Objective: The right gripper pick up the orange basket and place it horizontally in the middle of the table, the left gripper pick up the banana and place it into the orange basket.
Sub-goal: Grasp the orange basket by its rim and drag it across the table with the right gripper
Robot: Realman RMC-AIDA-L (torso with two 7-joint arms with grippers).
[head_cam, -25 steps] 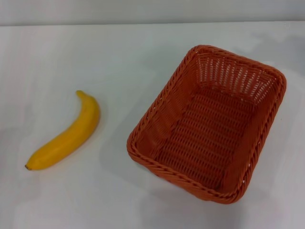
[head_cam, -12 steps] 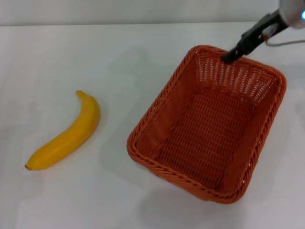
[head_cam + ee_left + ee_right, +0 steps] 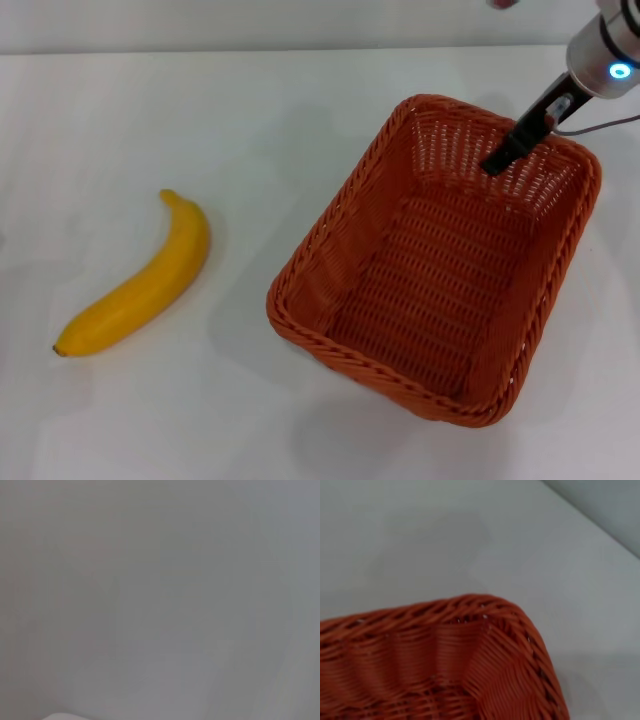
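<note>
The orange basket (image 3: 440, 265) sits on the white table (image 3: 250, 120) in the right half of the head view. It is turned at a slant, with one short end toward the upper right and the other toward the lower middle. It is open side up and nothing lies in it.

The right pincer (image 3: 497, 163) reaches in from the upper right corner of the head view, on a silver arm with a blue light. Its dark tip points down over the far short end of the basket, just inside the rim. Its fingers look like one dark stick, so I cannot tell if they are apart or together, or if they touch the basket.

The right wrist view shows one rounded corner of the basket (image 3: 470, 660) with its braided rim, and the white table (image 3: 420, 540) around it.

The banana (image 3: 140, 280) lies flat on the table at the left of the head view, well apart from the basket. Its stem points to the upper right and its dark tip to the lower left.

The left pincer is not in any view. The left wrist view shows only plain grey.
</note>
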